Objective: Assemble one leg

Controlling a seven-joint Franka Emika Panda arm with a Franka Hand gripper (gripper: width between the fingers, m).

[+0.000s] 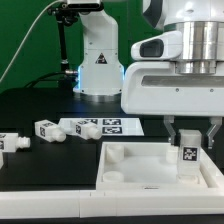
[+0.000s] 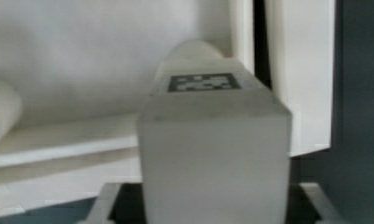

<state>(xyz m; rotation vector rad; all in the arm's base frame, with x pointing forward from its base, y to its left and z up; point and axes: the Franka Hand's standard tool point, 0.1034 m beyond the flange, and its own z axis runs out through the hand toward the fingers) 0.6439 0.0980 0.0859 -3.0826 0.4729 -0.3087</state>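
1. Our two-finger gripper [image 1: 189,141] is clamped on the small white square-sectioned plastic leg [image 1: 187,160]. It holds the leg upright at the large flat white square tabletop [image 1: 130,165], by the corner at the exterior view's right.
2. We cannot see the hole beneath, so we centre carefully.
3. We keep the leg vertical, lower it slowly, and twist only once it is seated.

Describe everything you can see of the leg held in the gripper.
The leg is a small white block, square in section and plastic by its look, with a black-and-white square tag on the side facing the exterior view. It stands upright, clamped in the gripper, over the white tabletop toward the exterior view's right. The wrist view shows a second tag near its narrowing far end. Its lower end touches the tabletop.
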